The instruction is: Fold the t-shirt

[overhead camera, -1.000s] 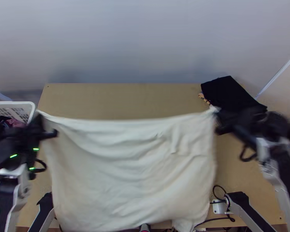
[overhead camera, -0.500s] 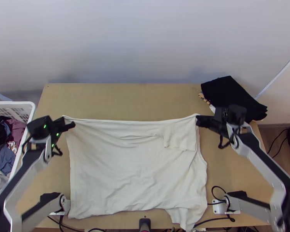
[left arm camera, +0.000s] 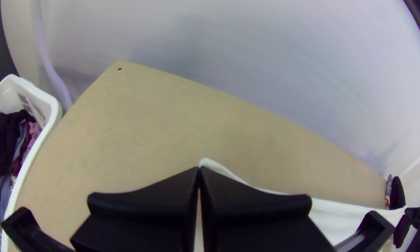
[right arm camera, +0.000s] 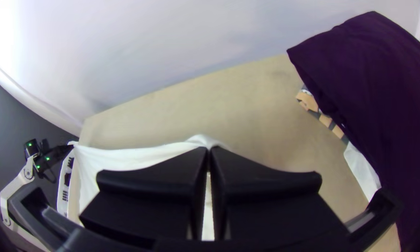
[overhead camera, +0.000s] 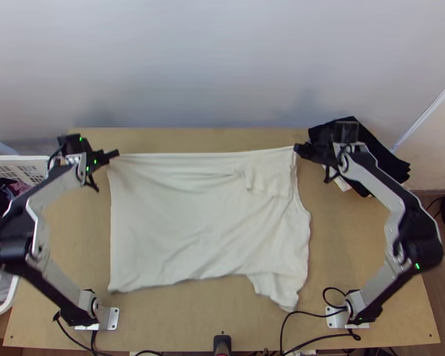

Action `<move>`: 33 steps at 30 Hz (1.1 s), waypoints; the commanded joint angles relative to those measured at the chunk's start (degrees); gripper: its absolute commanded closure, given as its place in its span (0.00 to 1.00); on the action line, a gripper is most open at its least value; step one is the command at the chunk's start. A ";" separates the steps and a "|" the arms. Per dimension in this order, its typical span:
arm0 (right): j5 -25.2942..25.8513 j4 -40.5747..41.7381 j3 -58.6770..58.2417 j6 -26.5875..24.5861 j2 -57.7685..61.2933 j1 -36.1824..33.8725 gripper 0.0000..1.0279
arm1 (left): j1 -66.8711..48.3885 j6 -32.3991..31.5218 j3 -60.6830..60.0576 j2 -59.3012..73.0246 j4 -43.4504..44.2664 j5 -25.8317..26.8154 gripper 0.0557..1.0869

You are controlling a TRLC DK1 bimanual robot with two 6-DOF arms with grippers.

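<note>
The cream-white t-shirt [overhead camera: 204, 225] lies spread over the middle of the table, its far edge pulled straight between the grippers, with a small folded-over flap near the far right and a piece sticking out at the near right. My left gripper [overhead camera: 114, 155] is at its far left corner; in the left wrist view the left gripper [left arm camera: 199, 169] is shut on that corner of white cloth [left arm camera: 331, 214]. At the far right corner is my right gripper [overhead camera: 298, 149]; in the right wrist view the right gripper [right arm camera: 209, 149] is shut on the cloth [right arm camera: 125, 157].
A pile of folded clothes with a black one on top [overhead camera: 377, 154] lies at the table's far right, partly under the right arm. The white basket [overhead camera: 9, 305] holding clothes stands at the left edge. Cables [overhead camera: 305, 313] run along the near edge. Bare table [overhead camera: 222, 136] borders the wall.
Both grippers have moved toward the table's far edge, holding the shirt's corners. The shirt has slid away from the near edge and come down from a raised, hanging position.
</note>
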 commanded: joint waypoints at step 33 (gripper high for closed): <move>0.38 -41.84 40.13 -2.85 21.67 0.17 0.97 | 2.48 -8.48 44.30 21.78 -41.95 11.69 0.96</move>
